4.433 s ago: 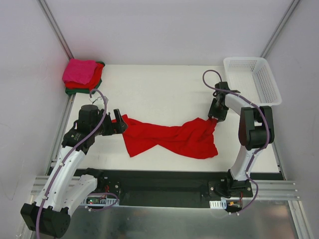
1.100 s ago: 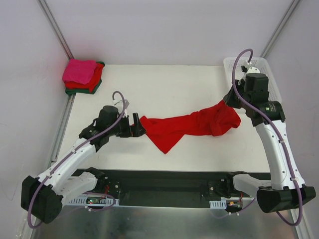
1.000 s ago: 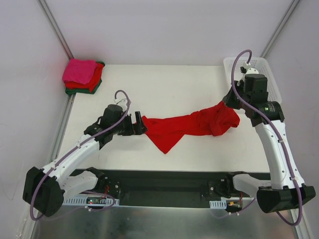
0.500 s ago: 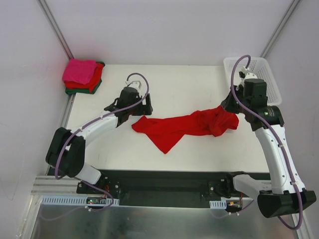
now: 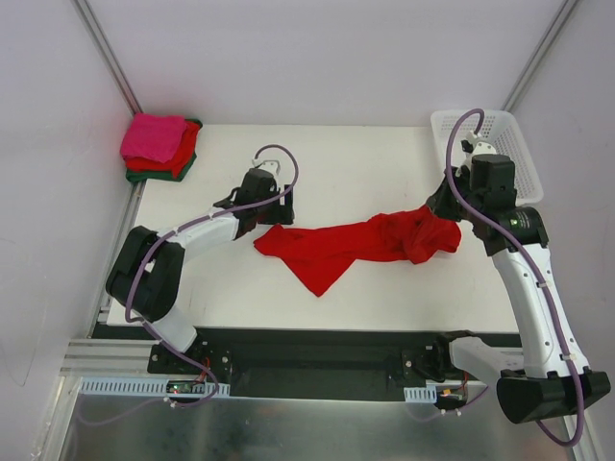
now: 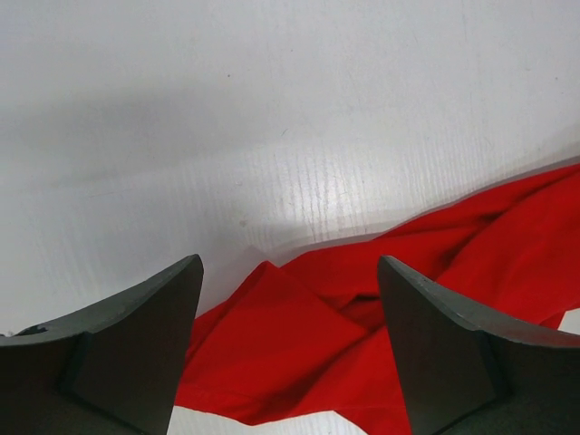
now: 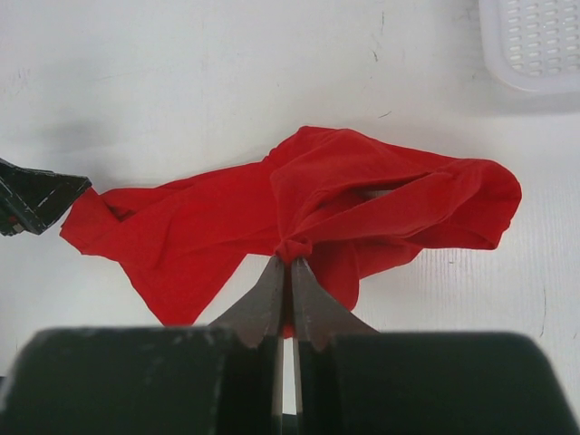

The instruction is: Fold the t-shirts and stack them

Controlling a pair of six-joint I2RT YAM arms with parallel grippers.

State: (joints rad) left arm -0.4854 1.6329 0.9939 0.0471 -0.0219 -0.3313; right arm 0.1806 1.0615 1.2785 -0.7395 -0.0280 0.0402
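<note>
A bright red t-shirt (image 5: 356, 245) lies crumpled across the middle of the white table (image 5: 327, 163). My right gripper (image 5: 434, 209) is shut on a bunched fold at its right end, and that pinched cloth (image 7: 288, 246) shows at the fingertips (image 7: 272, 281). My left gripper (image 5: 277, 209) is open over the shirt's far left edge. Between its dark fingers (image 6: 136, 353) a red corner (image 6: 299, 353) lies flat on the table, not touching them. A folded stack of t-shirts (image 5: 159, 146), hot pink on red on dark green, sits in the far left corner.
A white lattice basket (image 5: 490, 144) stands at the far right corner, just behind my right arm; its rim (image 7: 535, 41) shows in the right wrist view. The tip of the left gripper (image 7: 32, 204) shows there too. Grey walls close in the table.
My left arm has moved right and toward the far side, and down over the shirt's left end, and its jaws have narrowed a little. The shirt's left end now lies flat. The right arm rose well up.
</note>
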